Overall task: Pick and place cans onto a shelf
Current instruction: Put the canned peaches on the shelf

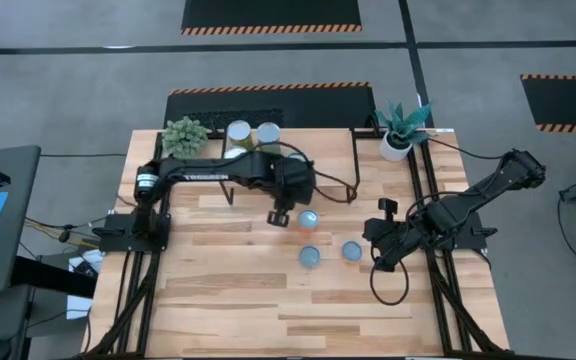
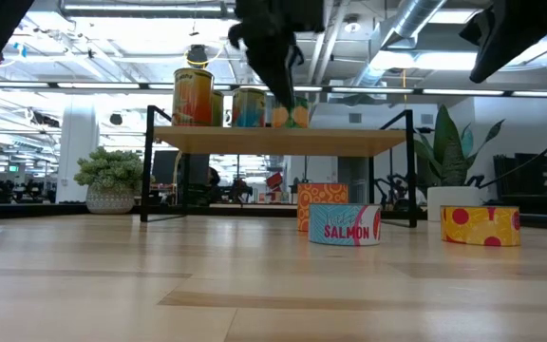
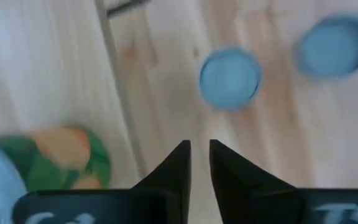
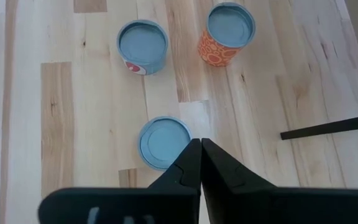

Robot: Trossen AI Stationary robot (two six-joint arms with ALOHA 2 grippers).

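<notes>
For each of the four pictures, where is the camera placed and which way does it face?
High view: overhead, straight down; both arms, left gripper, right gripper, light-wood shelf.
Low view: table height, level toward the room; blue salmon can before the shelf.
Left wrist view: downward past its nearly shut fingers onto a pale blue can top.
Right wrist view: downward past shut fingers.
Shared: the orange patterned can shows in the right wrist and low views.

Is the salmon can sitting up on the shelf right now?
No. In the low view the salmon can rests on the tabletop, below the shelf board.
</notes>
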